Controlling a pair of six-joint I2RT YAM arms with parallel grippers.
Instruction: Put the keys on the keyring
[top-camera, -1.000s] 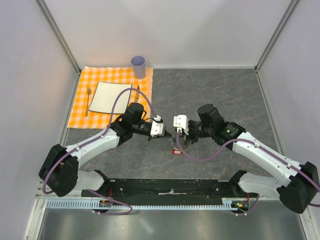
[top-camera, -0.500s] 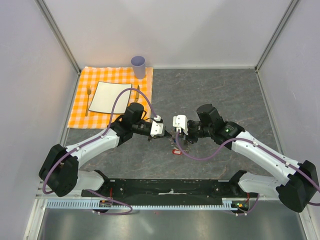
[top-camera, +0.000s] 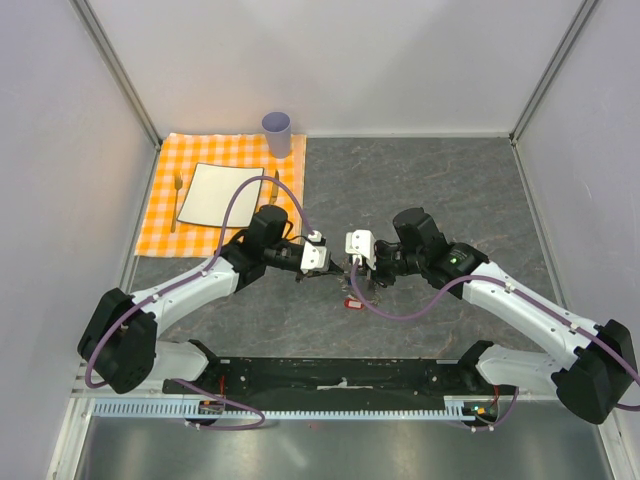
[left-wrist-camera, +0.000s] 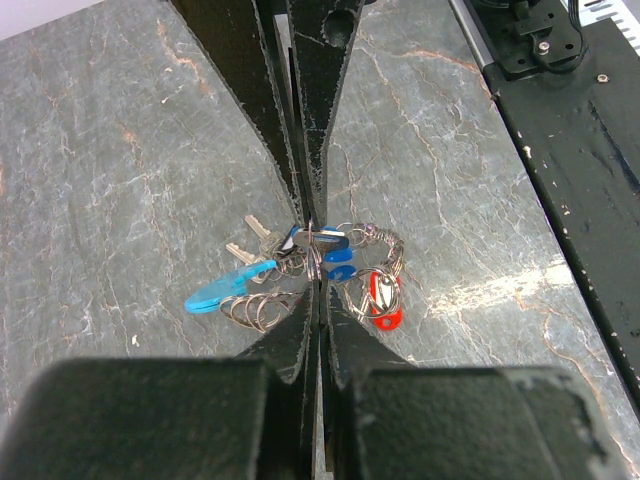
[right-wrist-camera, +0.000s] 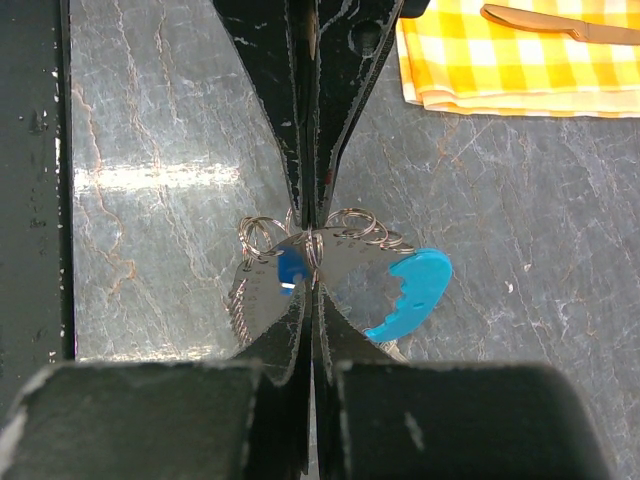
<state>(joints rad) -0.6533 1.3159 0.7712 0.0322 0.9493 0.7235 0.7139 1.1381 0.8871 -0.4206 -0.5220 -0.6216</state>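
At centre, between left gripper (left-wrist-camera: 312, 236) and right gripper (right-wrist-camera: 312, 236) meeting tip to tip: keyring (left-wrist-camera: 226, 290), keys (left-wrist-camera: 254, 236) bunched beside. Far left: plate (top-camera: 220, 195) on cloth (top-camera: 163, 218), fork (top-camera: 177, 200) left, knife (top-camera: 273, 187) right, cup (top-camera: 277, 133) behind.

The left arm (top-camera: 190, 287) and right arm (top-camera: 515, 302) are reached inward with elbows bent. The left gripper (top-camera: 338, 264) and right gripper (top-camera: 351, 268) are held nearly tip to tip, each with its fingers (left-wrist-camera: 322, 100) pressed together.

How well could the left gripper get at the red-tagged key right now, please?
Probably not at once: the left gripper is shut on the keyring, though the red-tagged key sits unobstructed beside it.
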